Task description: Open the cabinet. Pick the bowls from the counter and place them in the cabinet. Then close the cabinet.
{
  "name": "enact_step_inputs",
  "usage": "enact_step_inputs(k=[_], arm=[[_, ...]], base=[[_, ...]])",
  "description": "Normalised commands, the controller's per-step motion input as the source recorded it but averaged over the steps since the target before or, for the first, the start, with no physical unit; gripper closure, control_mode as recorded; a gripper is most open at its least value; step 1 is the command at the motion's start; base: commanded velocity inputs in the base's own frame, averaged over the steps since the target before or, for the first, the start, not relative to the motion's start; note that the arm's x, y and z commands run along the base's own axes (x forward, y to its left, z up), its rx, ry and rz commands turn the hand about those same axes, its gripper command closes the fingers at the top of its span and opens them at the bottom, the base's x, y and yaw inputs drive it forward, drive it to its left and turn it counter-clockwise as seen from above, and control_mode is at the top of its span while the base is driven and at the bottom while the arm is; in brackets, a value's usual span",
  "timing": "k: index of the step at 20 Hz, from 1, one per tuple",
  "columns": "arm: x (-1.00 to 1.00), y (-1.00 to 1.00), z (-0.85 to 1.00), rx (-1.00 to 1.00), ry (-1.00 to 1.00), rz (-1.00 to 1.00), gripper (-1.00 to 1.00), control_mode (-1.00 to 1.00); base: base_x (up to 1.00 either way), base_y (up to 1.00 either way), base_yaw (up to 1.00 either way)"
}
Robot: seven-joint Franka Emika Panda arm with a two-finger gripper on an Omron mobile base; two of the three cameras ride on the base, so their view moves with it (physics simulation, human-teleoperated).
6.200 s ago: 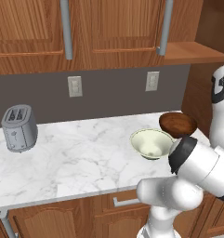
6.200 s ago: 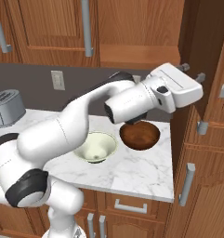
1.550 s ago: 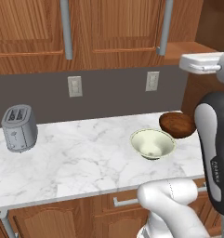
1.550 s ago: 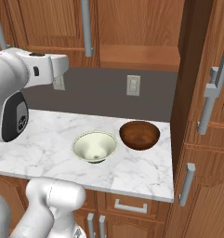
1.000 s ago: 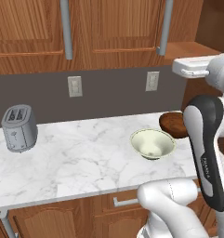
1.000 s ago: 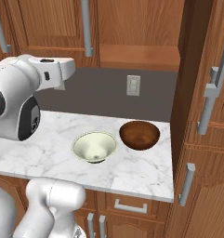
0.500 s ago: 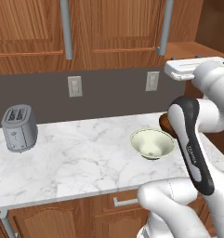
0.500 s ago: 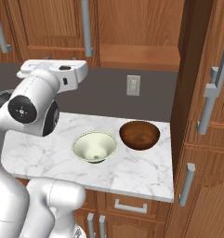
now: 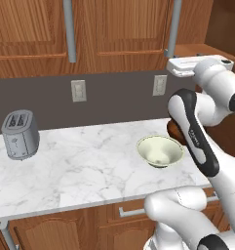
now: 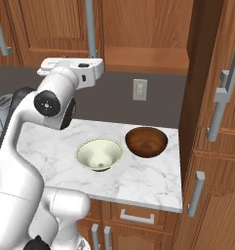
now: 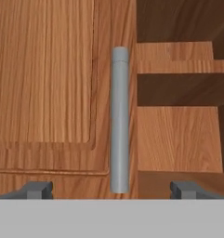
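On counter [image 10: 138, 178], cream bowl [image 10: 99, 154] & brown bowl [image 10: 146, 141] are sitting side by side. Above, gripper [image 11: 111, 188] is hovering w/ jaws spread wide, empty, facing grey handle [image 11: 119, 118] of cabinet [image 11: 48, 79]; right side is standing open, shelf [image 11: 178, 65] showing.

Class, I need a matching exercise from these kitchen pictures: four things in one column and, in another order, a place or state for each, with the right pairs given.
Things:
1. toaster
2. cream bowl
3. brown bowl
4. gripper

Places or states:
A. open, facing a grey bar handle
B. counter's left end
C. nearest the tall wooden side panel
D. between toaster and brown bowl

Pairs: 1-B, 2-D, 3-C, 4-A
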Motion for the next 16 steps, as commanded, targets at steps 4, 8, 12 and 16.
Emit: enact_step_inputs(k=[4, 8, 12, 16], arm=[[0.48, 0.00, 0.00, 0.00, 0.00, 0.00, -1.00, -1.00], [0.53, 0.00, 0.00, 0.00, 0.00, 0.00, -1.00, -1.00], [0.54, 0.00, 0.00, 0.00, 0.00, 0.00, -1.00, -1.00], [0.53, 0.00, 0.00, 0.00, 0.00, 0.00, -1.00, -1.00]], base=[[0.00, 0.00, 0.00], [0.00, 0.00, 0.00], [0.00, 0.00, 0.00], [0.00, 0.00, 0.00]])
